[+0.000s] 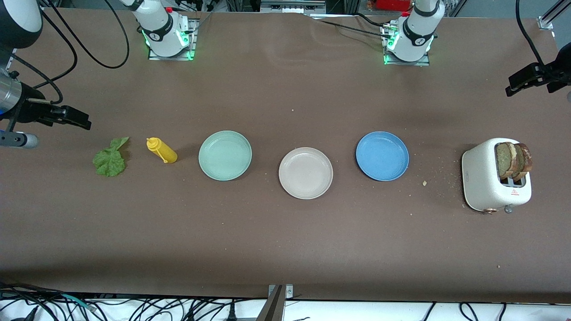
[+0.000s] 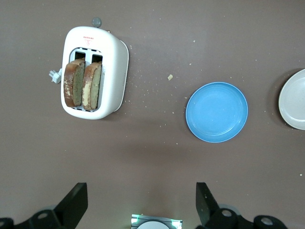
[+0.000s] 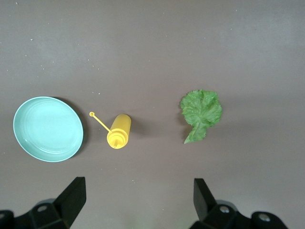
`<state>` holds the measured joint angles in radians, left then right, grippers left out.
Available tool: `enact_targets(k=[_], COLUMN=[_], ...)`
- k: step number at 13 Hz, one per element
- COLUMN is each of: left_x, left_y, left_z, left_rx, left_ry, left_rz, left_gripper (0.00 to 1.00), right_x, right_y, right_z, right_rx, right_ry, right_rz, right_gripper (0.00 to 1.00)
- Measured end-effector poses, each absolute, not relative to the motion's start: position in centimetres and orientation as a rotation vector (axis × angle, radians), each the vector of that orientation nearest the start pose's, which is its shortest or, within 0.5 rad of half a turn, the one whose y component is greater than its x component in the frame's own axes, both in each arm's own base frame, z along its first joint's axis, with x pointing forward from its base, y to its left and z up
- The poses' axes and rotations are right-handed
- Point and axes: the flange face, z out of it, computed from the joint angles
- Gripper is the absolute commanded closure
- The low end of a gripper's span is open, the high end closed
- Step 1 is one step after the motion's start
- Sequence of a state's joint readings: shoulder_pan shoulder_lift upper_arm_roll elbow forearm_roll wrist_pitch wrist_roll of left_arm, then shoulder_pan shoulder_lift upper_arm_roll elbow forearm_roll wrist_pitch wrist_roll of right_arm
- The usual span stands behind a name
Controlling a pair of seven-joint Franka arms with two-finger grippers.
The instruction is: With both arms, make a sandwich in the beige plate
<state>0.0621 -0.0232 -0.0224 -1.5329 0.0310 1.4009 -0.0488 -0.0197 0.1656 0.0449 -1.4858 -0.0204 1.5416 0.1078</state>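
Beige plate [image 1: 305, 173], empty, mid-table btwn mint plate [image 1: 225, 155] at its 10 o'clock & blue plate [image 1: 382, 156] at its 2. Toast slices [image 1: 514, 159] x2 upright in white toaster [image 1: 493, 178], L-arm end. Lettuce leaf [image 1: 109, 158] beside yellow sauce bottle [image 1: 162, 150], R-arm end. L gripper [image 2: 140, 205] up over table by toaster, fingers apart, nothing held. R gripper [image 3: 138, 202] up by lettuce, same.

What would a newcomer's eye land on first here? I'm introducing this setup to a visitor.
Probably the row of three plates mid-table: a green plate, the beige plate slightly nearer the front camera, and a blue plate. Next, the white toaster with two bread slices standing in it, at the left arm's end. At the right arm's end lie a lettuce leaf and a yellow bottle.
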Motion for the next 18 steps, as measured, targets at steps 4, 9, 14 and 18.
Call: enact_targets(k=[4, 9, 14, 18], left_x=[53.0, 53.3, 53.2, 53.2], left_y=[2.3, 1.8, 1.8, 1.8], left_z=[63.9, 63.2, 62.9, 62.8], left_rx=[-3.102, -3.100, -3.098, -3.097], left_ry=[-0.138, -0.123, -0.125, -0.126], left_rz=[0.174, 0.195, 0.225, 0.233], left_gripper=[0.00, 0.00, 0.00, 0.00], right_x=[60.3, 60.3, 60.3, 60.3], right_y=[1.1, 1.1, 1.5, 1.9], right_z=[56.0, 55.7, 55.5, 55.5], right_rx=[-3.152, -3.151, -3.151, -3.152], right_ry=[0.129, 0.120, 0.108, 0.096], right_rz=[0.170, 0.186, 0.198, 0.198], right_gripper=[0.00, 0.00, 0.00, 0.00])
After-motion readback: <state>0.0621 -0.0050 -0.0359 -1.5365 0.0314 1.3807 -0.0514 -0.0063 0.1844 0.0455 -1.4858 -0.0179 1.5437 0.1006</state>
